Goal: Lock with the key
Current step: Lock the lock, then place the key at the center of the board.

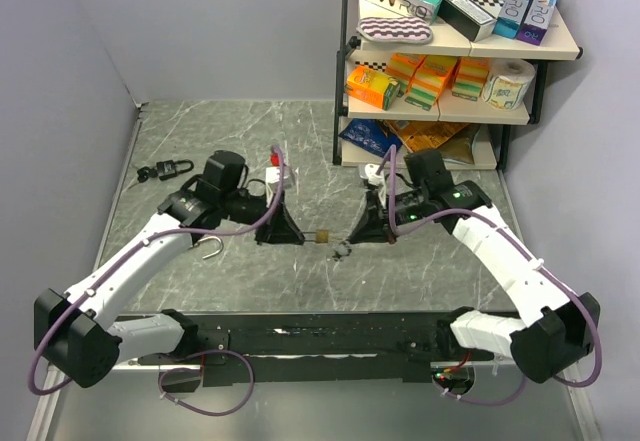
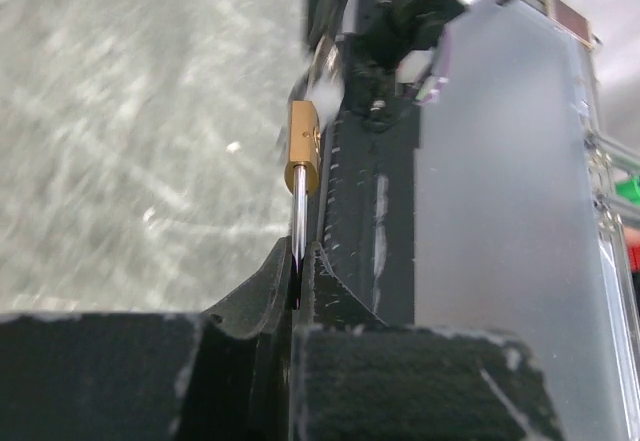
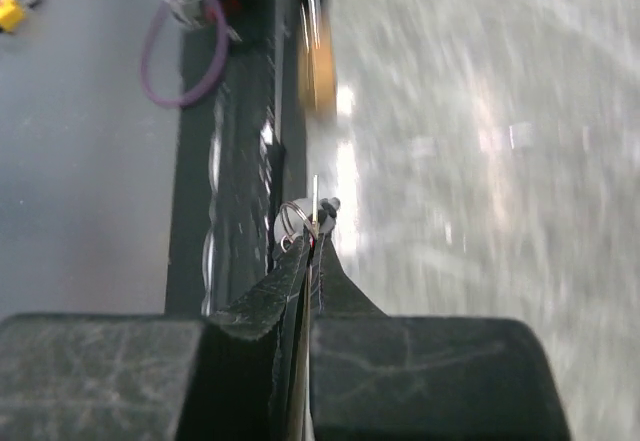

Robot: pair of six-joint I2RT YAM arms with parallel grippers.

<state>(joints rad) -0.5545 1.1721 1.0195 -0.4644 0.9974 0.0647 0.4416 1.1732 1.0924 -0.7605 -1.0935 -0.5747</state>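
A small brass padlock (image 1: 322, 235) hangs in the air over the middle of the table. My left gripper (image 1: 300, 233) is shut on its silver shackle. In the left wrist view the shackle (image 2: 299, 216) runs down between the closed fingertips of the left gripper (image 2: 298, 261), with the brass body (image 2: 303, 136) beyond them. My right gripper (image 1: 352, 236) faces the padlock from the right, a short gap away. In the right wrist view the right gripper (image 3: 315, 241) is shut on a thin key (image 3: 315, 193), its ring (image 3: 292, 219) beside the tips. The padlock (image 3: 318, 66) is a blur ahead.
A shelf unit (image 1: 545, 46) with boxes, sponges and a paper roll stands at the back right. A black padlock with keys (image 1: 168, 170) lies at the left. A loose silver hook (image 1: 211, 250) lies by the left arm. A small dark object (image 1: 342, 252) hangs at the right gripper's fingertips.
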